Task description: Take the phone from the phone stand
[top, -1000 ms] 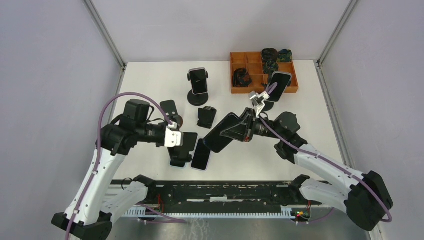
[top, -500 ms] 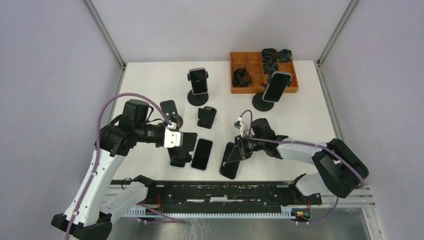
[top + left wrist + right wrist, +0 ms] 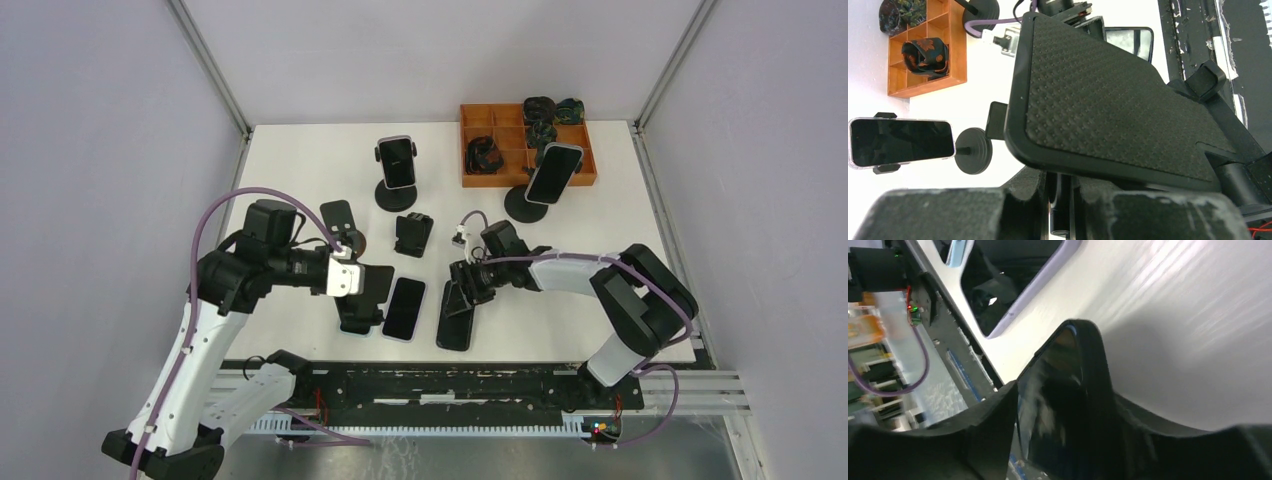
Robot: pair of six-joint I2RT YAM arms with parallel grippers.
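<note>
My left gripper [image 3: 347, 281] is shut on the stem of an empty black phone stand [image 3: 362, 296], whose textured cradle plate [image 3: 1108, 100] fills the left wrist view above the fingers [image 3: 1018, 200]. My right gripper [image 3: 464, 287] is opening around the upper end of a black phone [image 3: 456, 322], low at the table near the front edge. In the right wrist view the phone [image 3: 1058, 410] stands edge-on between my fingers [image 3: 983, 415]. A second phone [image 3: 404, 308] with a lilac rim lies flat to its left.
Two stands hold phones: one at the back centre [image 3: 397, 165], one by the orange tray [image 3: 553, 172]. The orange tray [image 3: 500, 178] holds dark items. An empty stand [image 3: 412, 233] and another stand [image 3: 340, 220] sit mid-table. The metal rail [image 3: 450, 385] runs along the front.
My right gripper has carried the black phone from mid-table height down toward the front edge, beside the lilac-rimmed phone. The left gripper and its stand have stayed put.
</note>
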